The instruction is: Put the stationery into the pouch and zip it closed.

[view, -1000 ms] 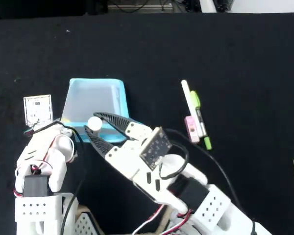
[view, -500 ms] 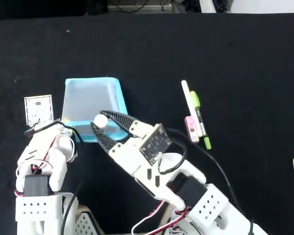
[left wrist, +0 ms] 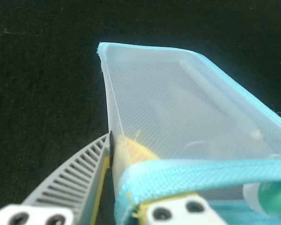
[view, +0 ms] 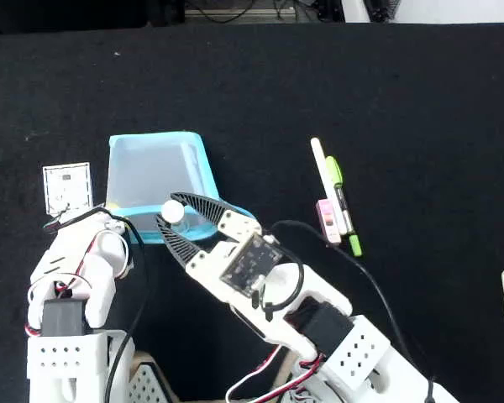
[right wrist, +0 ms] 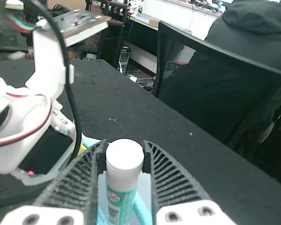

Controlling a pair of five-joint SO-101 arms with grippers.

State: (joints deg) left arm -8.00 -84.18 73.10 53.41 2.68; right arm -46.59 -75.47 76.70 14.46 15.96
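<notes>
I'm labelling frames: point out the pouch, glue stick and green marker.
pouch [view: 155, 176], high view, its translucent side.
glue stick [right wrist: 125, 157], right wrist view, white cap.
green marker [view: 334, 171], high view, green cap.

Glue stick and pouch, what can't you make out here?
Glue stick lower end: right wrist view, cut off by the picture's edge.
Pouch mouth: high view, covered by the right gripper.
Pink item beside the pens: high view, too small to identify.
</notes>
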